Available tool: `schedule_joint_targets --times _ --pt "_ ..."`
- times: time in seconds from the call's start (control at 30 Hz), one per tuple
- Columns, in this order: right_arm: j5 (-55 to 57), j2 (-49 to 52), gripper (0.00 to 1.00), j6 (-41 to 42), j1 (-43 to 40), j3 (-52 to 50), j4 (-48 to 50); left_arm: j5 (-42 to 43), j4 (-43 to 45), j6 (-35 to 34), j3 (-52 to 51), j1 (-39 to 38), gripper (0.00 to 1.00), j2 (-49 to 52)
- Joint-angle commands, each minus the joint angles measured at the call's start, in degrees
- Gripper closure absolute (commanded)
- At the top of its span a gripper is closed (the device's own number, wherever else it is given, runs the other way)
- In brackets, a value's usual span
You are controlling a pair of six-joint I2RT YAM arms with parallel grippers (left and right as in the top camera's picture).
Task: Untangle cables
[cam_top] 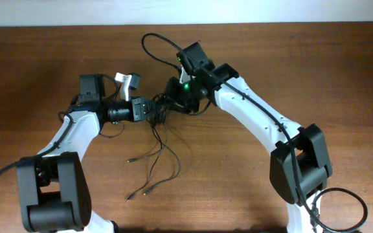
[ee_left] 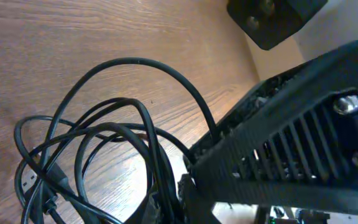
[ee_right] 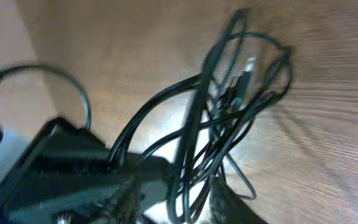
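Observation:
The cables (cam_top: 160,152) are a tangle of thin black cords. The tangle hangs between my two grippers at the table's middle. Loose ends with small plugs trail toward the front (cam_top: 149,189). My left gripper (cam_top: 153,113) comes from the left and is shut on the bundle. My right gripper (cam_top: 172,97) comes from the right and is closing on the same bundle, almost touching the left one. In the left wrist view the cable loops (ee_left: 104,130) run into my jaws (ee_left: 179,199). In the right wrist view the knot (ee_right: 229,106) rises from my jaws (ee_right: 194,199).
The right arm's head (ee_left: 303,124) fills the right of the left wrist view. A thick black arm cable (cam_top: 160,42) loops behind the right wrist. A small white piece (cam_top: 128,83) sits by the left wrist. The wooden table's (cam_top: 316,71) far edge runs along the top.

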Motion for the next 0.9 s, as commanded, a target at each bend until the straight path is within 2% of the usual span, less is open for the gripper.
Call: schedule_joint_targets --times 0.0,0.1,0.13,0.2,0.23,0.27,0.33,0.4,0.47,0.57,0.67,0.7,0.77,0.8,0.83,0.87 --pt "6.38 3.15 0.66 5.29 2.14 -0.61 1.66 2.19 0.17 1.29 -0.07 -0.2 0.93 0.28" --pt "6.6 4.55 0.68 5.25 2.14 -0.61 3.82 2.19 0.17 1.31 -0.07 -0.2 0.93 0.28" --pt "7.96 4.61 0.79 5.25 1.99 -0.61 3.82 2.19 0.17 1.29 -0.07 -0.2 0.93 0.28" --pt "9.88 4.61 0.92 5.03 1.99 -0.61 3.67 2.19 0.17 1.31 -0.07 -0.2 0.94 0.28" --pt "11.1 4.61 0.96 3.19 1.77 -0.61 2.4 2.14 0.2 1.31 -0.07 -0.2 0.96 0.28" --pt "11.08 4.61 0.96 0.15 1.4 -0.61 1.68 1.11 0.17 1.29 -0.07 -0.13 0.96 0.28" --pt "11.15 4.61 0.96 -3.1 -1.14 -0.61 -3.1 -8.59 -0.57 -2.73 -0.07 -0.13 0.9 0.28" --pt "11.28 4.61 0.96 -7.61 -6.16 -0.61 -9.25 -27.34 -4.35 -14.49 -0.07 -0.13 0.9 0.28" --pt "12.33 4.61 0.96 -12.31 -9.92 -0.61 -14.38 -34.47 -6.29 -20.17 -0.07 -0.13 0.89 0.28" --pt "20.92 4.61 0.96 -23.1 -16.85 -0.61 -25.11 -36.92 -6.51 -20.46 -0.07 -0.13 0.89 0.28" --pt "27.76 4.61 0.96 -25.68 -20.24 -0.63 -30.03 -44.06 -7.37 -25.16 -0.07 -0.13 0.89 0.28" --pt "26.86 4.61 0.96 -26.12 -20.87 -0.66 -30.64 -43.23 -7.32 -25.14 -0.07 -0.15 0.84 0.28" --pt "25.7 4.61 0.96 -26.14 -20.59 -0.72 -30.77 -37.88 -7.28 -24.48 -0.07 -0.22 0.61 0.28" --pt "23.02 4.61 0.96 -26.34 -20.13 -0.72 -30.69 -34.62 -6.45 -21.57 -0.07 -0.44 0.54 0.28" --pt "19.32 4.61 0.96 -27.19 -19.58 -0.72 -30.38 -29.0 -4.92 -16.65 -0.07 -0.81 0.42 0.28" --pt "15.43 4.61 0.96 -28.57 -18.99 -0.74 -29.99 -22.32 -3.34 -11.63 -0.07 -1.29 0.35 0.28"
